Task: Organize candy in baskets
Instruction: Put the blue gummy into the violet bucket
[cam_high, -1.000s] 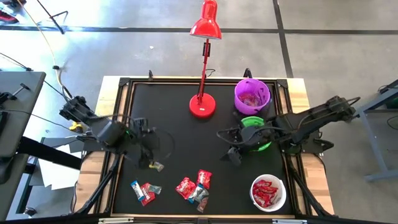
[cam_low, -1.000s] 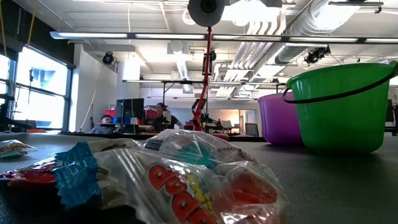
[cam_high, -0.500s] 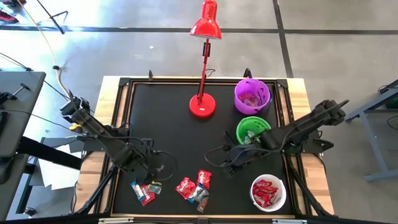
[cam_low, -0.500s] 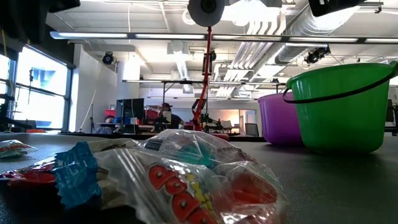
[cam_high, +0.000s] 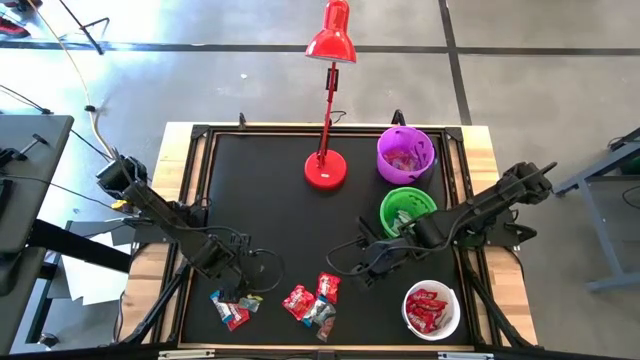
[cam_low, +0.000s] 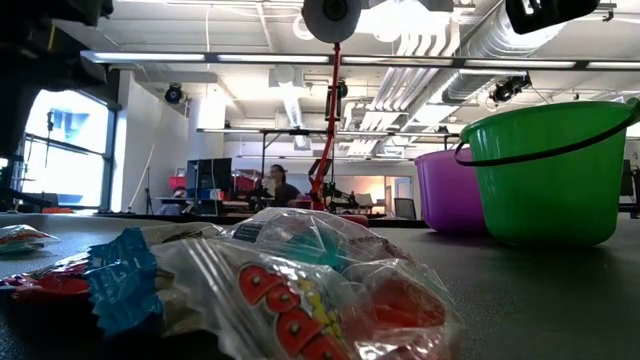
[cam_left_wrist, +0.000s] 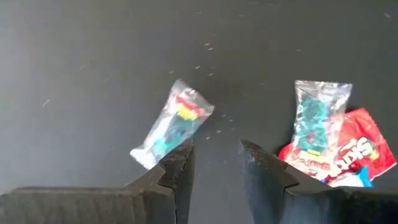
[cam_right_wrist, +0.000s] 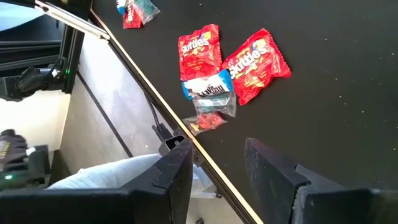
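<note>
Three baskets: purple (cam_high: 405, 153), green (cam_high: 407, 209), white (cam_high: 431, 310), down the desk's (cam_high: 280, 190) right side.
Loose candy (cam_high: 312, 299): near the front edge, by the clear packet (cam_left_wrist: 172, 122).
Left pincer (cam_high: 244, 291): narrowly parted, empty, over that packet.
Right pincer (cam_high: 352, 270): parted, empty, near the red packets (cam_right_wrist: 227, 58).

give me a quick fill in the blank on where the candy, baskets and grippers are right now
1. The red wrapped candies fill the ___ basket.
2. The green basket stands between the white one and the ___ basket.
3. The left gripper, open, hovers over a ___ wrapped candy.
4. The right gripper holds ___.

Missing words: white; purple; clear; nothing
</note>
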